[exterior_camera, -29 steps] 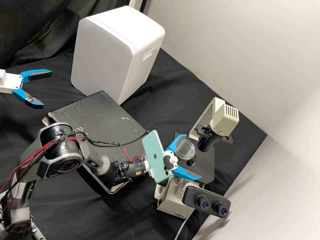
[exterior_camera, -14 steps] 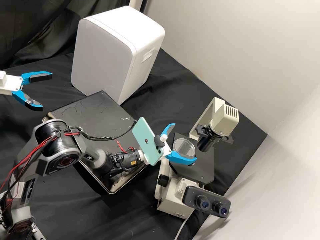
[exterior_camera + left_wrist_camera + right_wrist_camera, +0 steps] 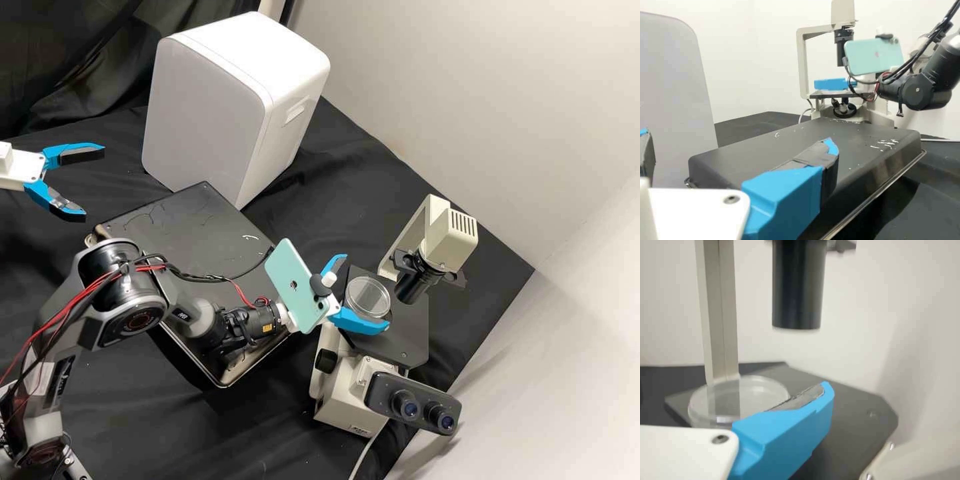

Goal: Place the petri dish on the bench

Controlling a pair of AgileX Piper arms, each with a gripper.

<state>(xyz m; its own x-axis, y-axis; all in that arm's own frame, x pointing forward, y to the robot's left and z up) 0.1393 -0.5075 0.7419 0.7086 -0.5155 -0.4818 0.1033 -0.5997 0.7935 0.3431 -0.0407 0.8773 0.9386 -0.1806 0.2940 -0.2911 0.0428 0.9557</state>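
Observation:
The clear round petri dish lies flat on the microscope's black stage, under the dark lens barrel. My right gripper is open at the stage's near edge, one blue finger on each side of the dish. In the right wrist view a blue finger sits close beside the petri dish; I cannot tell if it touches. My left gripper hangs open and holds nothing at the far left, above the bench; its fingers point toward the black box.
The beige microscope stands at the bench's right end near the wall. A flat black box lies in the middle, with a tall white appliance behind it. Bare black cloth lies between the appliance and the microscope.
My right gripper drew back from around the dish toward the stage's near edge and rolled; in the last half second it barely shifted. The dish stayed on the stage. The left gripper hardly moved.

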